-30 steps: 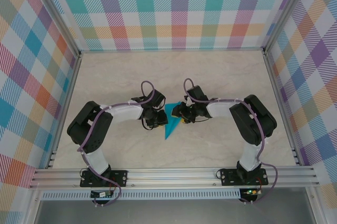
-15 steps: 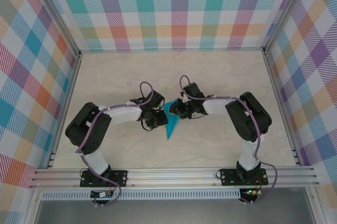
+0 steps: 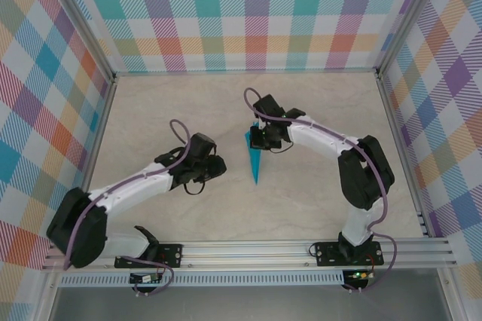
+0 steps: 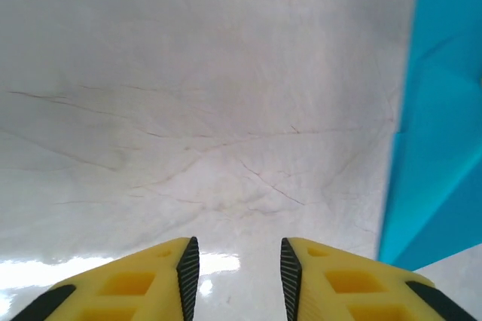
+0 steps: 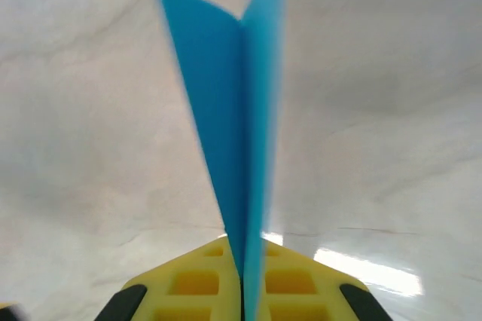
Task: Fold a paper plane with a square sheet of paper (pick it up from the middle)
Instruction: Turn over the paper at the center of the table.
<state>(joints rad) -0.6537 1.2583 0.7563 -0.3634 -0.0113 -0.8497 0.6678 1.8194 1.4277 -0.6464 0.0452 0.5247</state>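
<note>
1. Swinging away to its own side of the desk [image 3: 324, 110], the left arm [image 3: 128, 189] has left the paper it was crowding a second ago. The right arm [image 3: 324, 139] has reached farther out over the middle.
2. The paper plane [image 3: 254, 159] now reads as a narrow teal dart, not the broader triangle seen earlier. It is closed along its centre crease, with its tip toward the near edge. I cannot tell whether it touches the desk.
3. The right gripper [image 3: 257, 139] is clamped on the dart's wide end, pinching both layers together.
4. The left gripper [image 3: 217, 167] has its jaws parted with nothing between them. The dart lies off to its right, apart from it.
5. My reading is that the centre fold is made and one arm alone now holds the plane. Spreading the wings or setting it down likely remains.
</note>
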